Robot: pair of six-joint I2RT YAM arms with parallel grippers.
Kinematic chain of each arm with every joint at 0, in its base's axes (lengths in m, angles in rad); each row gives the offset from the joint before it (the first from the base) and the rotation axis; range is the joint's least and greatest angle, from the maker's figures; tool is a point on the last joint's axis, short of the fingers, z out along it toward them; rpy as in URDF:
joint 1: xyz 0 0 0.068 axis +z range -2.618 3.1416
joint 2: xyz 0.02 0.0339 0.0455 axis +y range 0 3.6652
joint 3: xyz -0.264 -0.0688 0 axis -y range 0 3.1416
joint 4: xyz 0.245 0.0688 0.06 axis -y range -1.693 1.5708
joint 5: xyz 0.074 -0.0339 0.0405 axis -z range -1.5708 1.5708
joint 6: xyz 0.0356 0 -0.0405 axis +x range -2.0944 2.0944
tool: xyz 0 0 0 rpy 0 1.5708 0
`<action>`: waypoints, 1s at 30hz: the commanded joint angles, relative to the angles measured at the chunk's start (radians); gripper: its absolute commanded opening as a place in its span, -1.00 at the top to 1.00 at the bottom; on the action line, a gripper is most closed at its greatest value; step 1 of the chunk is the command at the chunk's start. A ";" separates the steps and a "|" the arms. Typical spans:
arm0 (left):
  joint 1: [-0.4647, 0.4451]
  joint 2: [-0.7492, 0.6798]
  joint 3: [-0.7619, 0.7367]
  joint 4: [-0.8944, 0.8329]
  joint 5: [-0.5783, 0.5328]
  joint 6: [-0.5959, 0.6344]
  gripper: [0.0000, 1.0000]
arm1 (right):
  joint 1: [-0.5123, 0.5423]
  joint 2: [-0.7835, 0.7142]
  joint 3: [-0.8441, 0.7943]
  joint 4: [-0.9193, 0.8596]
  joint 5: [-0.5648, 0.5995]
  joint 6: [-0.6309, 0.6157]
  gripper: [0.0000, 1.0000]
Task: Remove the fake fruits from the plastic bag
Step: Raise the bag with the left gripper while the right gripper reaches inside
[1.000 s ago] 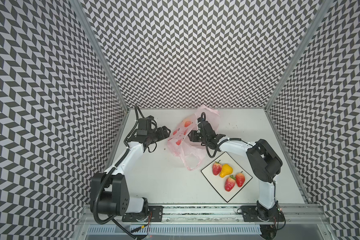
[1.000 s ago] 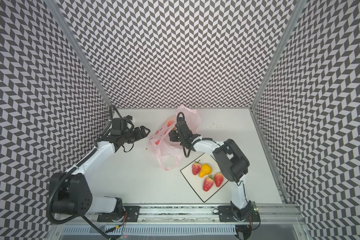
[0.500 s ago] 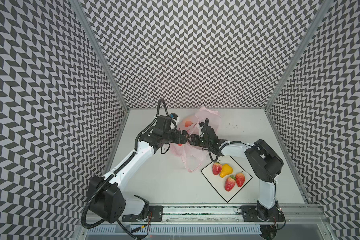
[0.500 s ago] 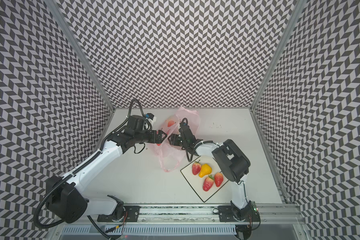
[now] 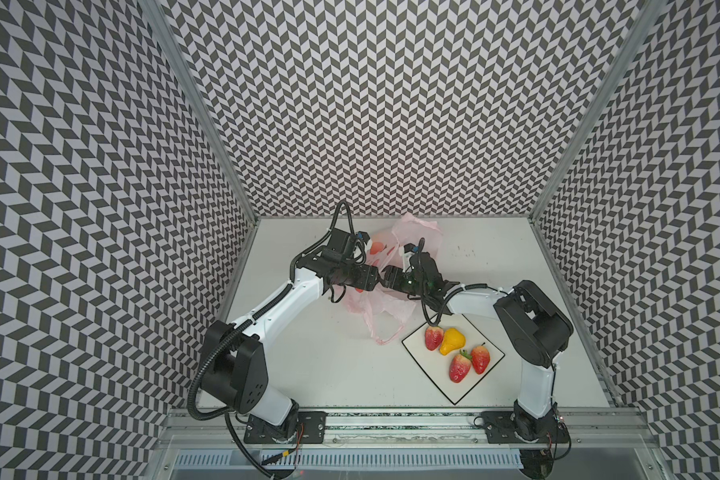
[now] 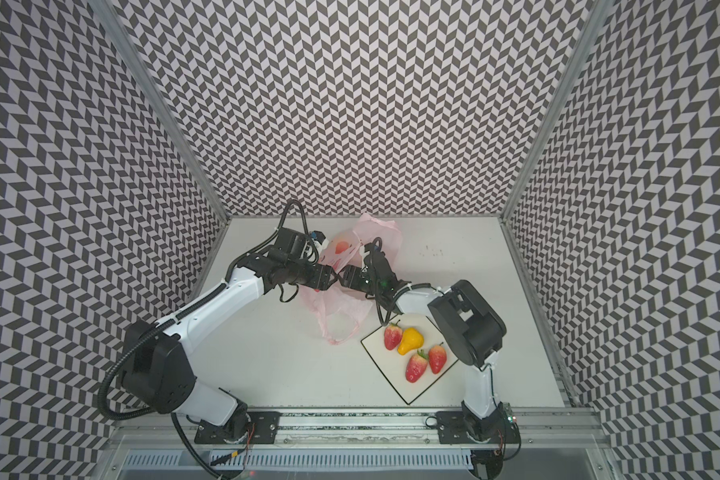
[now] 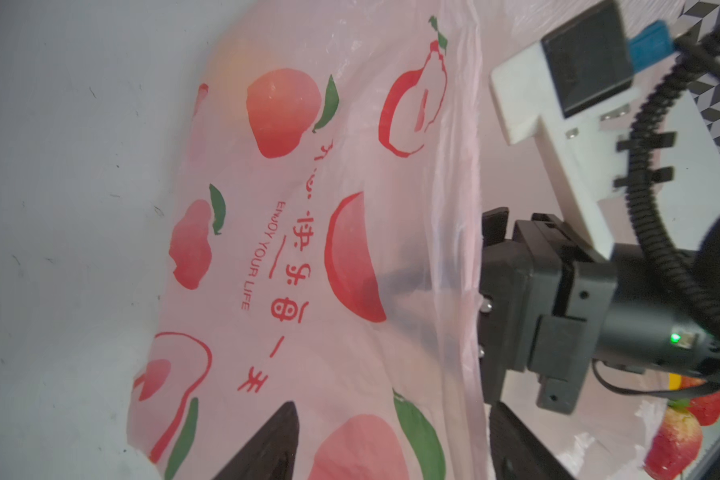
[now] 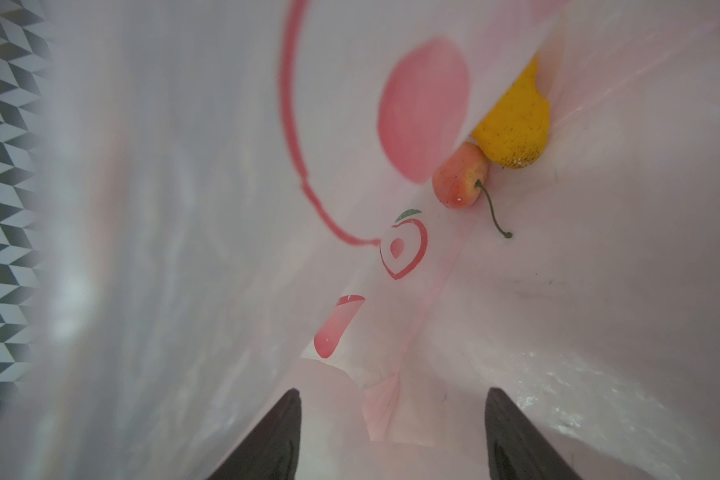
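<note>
My right pincer is spread, both dark fingers apart with nothing between them but the film of the plastic bag, which surrounds them. Ahead of the tips, deep in a fold, a small pink-red cherry with a green stem lies touching a yellow fruit that is half covered by a flap of film. My left pincer is also spread. One finger lies over the printed outer face of the bag and the other sits at its edge. I cannot tell whether either finger presses the plastic. In both top views the two pincers meet nose to nose above the middle of the bag, which lies crumpled toward the back of the white table, with one loop handle trailing forward. Just beside that loop sits a white board with a black edge, turned like a diamond. It carries three strawberries and a yellow pear, clustered close together.
</note>
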 commanded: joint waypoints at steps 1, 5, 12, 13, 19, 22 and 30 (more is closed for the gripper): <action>-0.007 0.032 0.040 -0.034 -0.034 0.038 -0.34 | -0.006 -0.058 -0.005 0.010 0.080 0.029 -0.36; -0.019 0.065 0.067 -0.047 -0.047 0.041 -0.31 | -0.009 -0.067 0.000 -0.051 0.141 0.034 -0.36; -0.069 0.088 0.088 -0.056 -0.053 0.065 -0.72 | -0.011 -0.061 0.023 -0.094 0.157 0.040 -0.37; -0.070 0.096 0.092 -0.072 -0.063 0.070 -0.75 | -0.012 -0.066 0.021 -0.084 0.155 0.036 -0.37; -0.072 0.128 0.086 -0.120 -0.125 0.081 -0.56 | -0.011 -0.097 0.013 -0.053 0.170 0.019 -0.39; -0.075 0.128 0.088 -0.112 -0.150 0.073 -0.18 | -0.011 -0.101 0.006 -0.053 0.165 0.019 -0.39; -0.075 0.072 0.064 0.003 -0.164 -0.023 1.00 | -0.002 -0.077 -0.022 -0.063 0.145 0.063 -0.38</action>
